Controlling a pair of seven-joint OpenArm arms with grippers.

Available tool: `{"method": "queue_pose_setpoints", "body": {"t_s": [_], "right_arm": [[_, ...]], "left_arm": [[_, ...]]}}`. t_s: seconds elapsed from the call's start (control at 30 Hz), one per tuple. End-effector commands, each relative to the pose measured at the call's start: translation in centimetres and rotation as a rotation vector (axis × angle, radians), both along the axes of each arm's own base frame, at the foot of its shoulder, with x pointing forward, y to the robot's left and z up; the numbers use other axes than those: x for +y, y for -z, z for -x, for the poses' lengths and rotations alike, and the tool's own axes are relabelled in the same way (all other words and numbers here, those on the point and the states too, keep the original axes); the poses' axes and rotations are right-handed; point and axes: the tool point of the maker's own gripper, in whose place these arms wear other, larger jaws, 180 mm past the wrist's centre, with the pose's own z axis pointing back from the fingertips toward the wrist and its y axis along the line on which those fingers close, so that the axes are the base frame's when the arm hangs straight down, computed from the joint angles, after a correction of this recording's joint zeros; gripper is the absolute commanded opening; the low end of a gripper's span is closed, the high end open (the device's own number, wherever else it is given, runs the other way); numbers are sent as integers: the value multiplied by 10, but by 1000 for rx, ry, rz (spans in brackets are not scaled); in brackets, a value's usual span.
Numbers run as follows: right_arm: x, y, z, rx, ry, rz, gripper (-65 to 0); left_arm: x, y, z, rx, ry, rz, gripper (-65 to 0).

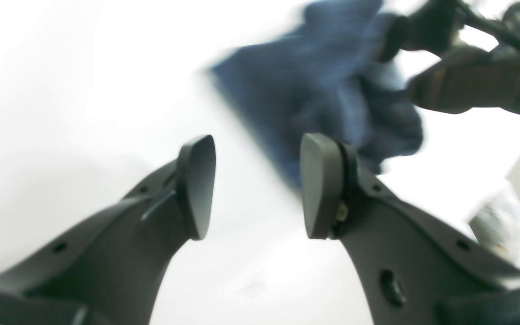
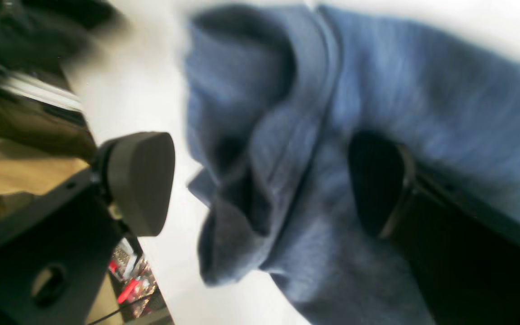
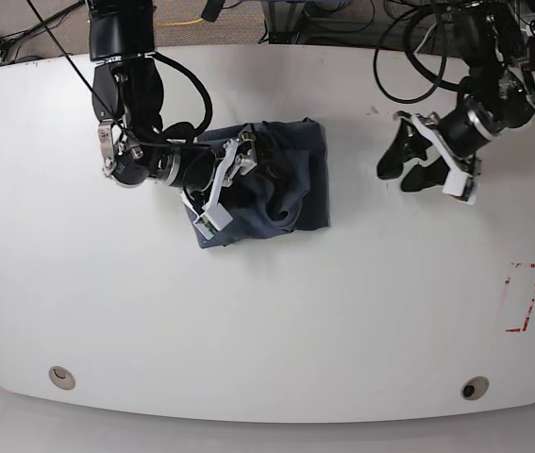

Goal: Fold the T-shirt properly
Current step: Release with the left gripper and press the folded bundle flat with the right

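The T-shirt (image 3: 276, 179) lies on the table (image 3: 267, 321), under the right pincer (image 3: 248, 170).

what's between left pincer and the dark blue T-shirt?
Only bare white table: the base view shows left pincer apart from the dark blue cotton T-shirt.

T-shirt (image 3: 281, 179) | dark blue, heathered | folded, rumpled bundle | on white table, upper middle

Table (image 3: 267, 321): big, white, with round corners.
Holes: one small round hole (image 3: 58, 377) near the front left, one more (image 3: 475, 388) near the front right.
Red marks (image 3: 522, 297): a thin box shape at the right edge.
Cables (image 3: 201, 14): on the floor, far behind the table.
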Motion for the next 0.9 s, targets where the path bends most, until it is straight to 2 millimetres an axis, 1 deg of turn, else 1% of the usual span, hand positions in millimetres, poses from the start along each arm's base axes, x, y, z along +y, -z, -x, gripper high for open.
{"method": "queue_pose_setpoints", "body": {"t_s": [0.0,0.07,0.13,0.23,0.33,0.5,0.57,0.67,0.77,0.8,0.83,0.87], "right_arm": [[12,-9,-9,-36,3,-29,-130],[23,-9,-16,-43,5,-25,-179],[39,-8,-16,-41,-19,-22,-212],[62,-3,-16,-32,-68,-7,-236],[83,-5,-13,-35,-105,-1,-238],[106,-5,-3,-60,-171,38,-241],[109,-12,-3,-97,-186,56,-241],[106,-26,-5,-148,-178,54,-241],[79,-32,-6,-202,-150,92,-241],[74,-35,-8,-217,-138,97,-241],[67,-39,-10,-235,-123,103,-241],[55,-42,-15,-248,-97,116,-241]], "left_arm": [[22,-18,-1,-55,-41,6,-379],[42,-23,-1,-67,-79,-17,-378],[56,-27,-1,-74,-105,-42,-378],[71,-30,-2,-82,-134,-69,-378],[74,-32,-2,-86,-140,-75,-378],[73,-33,-4,-92,-134,-76,-378],[67,-32,-4,-88,-120,-73,-378],[49,-24,-6,-71,-62,-89,-378],[29,-12,-6,-45,0,-121,-378],[24,-10,-6,-40,16,-130,-378],[16,-7,-8,-37,38,-137,-378],[3,-5,-10,-39,64,-135,-378]]}}
